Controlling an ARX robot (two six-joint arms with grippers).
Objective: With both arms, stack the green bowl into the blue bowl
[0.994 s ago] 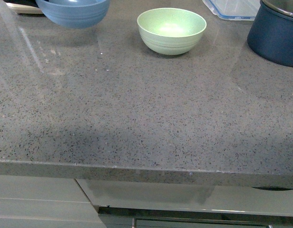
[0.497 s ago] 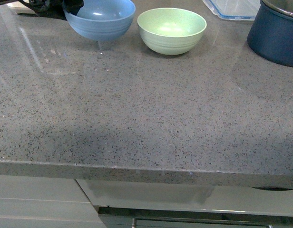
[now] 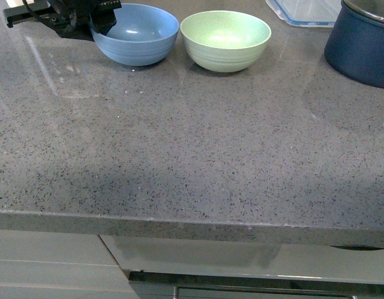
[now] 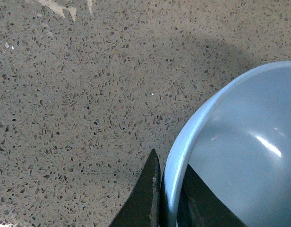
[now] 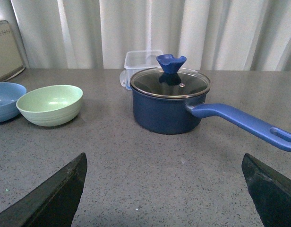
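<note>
The blue bowl (image 3: 137, 34) sits on the grey counter at the back left, close beside the green bowl (image 3: 225, 40), with a small gap between them. My left gripper (image 3: 95, 22) is shut on the blue bowl's left rim; in the left wrist view its dark fingers (image 4: 146, 196) pinch the rim of the blue bowl (image 4: 240, 156), one outside, one inside. In the right wrist view my right gripper (image 5: 166, 189) is wide open and empty above the counter, with the green bowl (image 5: 50, 104) and blue bowl (image 5: 6, 100) ahead of it.
A dark navy pot with a glass lid (image 3: 361, 38) stands at the back right; its long blue handle (image 5: 244, 123) points sideways. A clear plastic container (image 3: 301, 11) sits behind it. The counter's front edge (image 3: 192, 227) runs across the foreground.
My left gripper has carried the blue bowl right and down from the far left edge; it now rests on the counter beside the green bowl. The green bowl has not moved.
</note>
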